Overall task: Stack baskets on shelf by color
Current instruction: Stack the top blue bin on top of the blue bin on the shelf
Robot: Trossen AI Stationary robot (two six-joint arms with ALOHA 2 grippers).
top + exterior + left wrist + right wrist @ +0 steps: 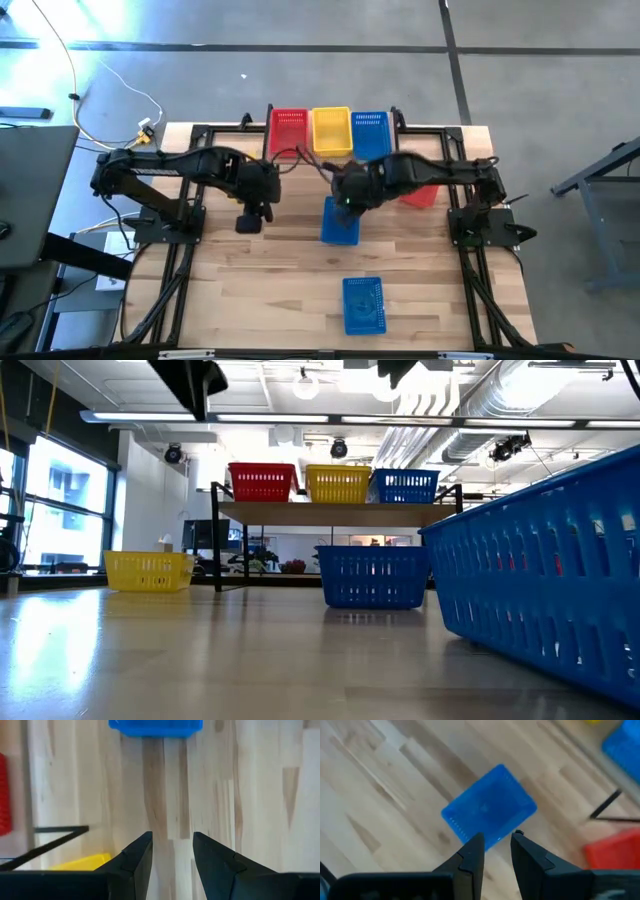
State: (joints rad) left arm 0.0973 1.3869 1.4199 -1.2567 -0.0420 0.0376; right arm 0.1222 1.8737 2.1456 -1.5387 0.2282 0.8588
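The shelf [330, 513] stands at the table's far edge and carries a red basket [290, 130], a yellow basket [332, 130] and a blue basket [370, 134] side by side. A second blue basket [340, 222] sits on the table mid-way, and a third [363, 303] lies nearer the front edge. My right gripper [496, 847] hovers open above the far rim of the middle blue basket [490, 810], clear of it. My left gripper [172, 845] is open over bare wood left of that basket. A yellow basket [148, 570] and a red basket [420, 195] rest on the table.
The red basket lies partly under my right arm, by the shelf's right leg. The yellow one sits near the shelf's left leg, beneath my left arm [85, 862]. Bare wood lies left of the two blue baskets. The front blue basket [560, 590] fills the low view's right side.
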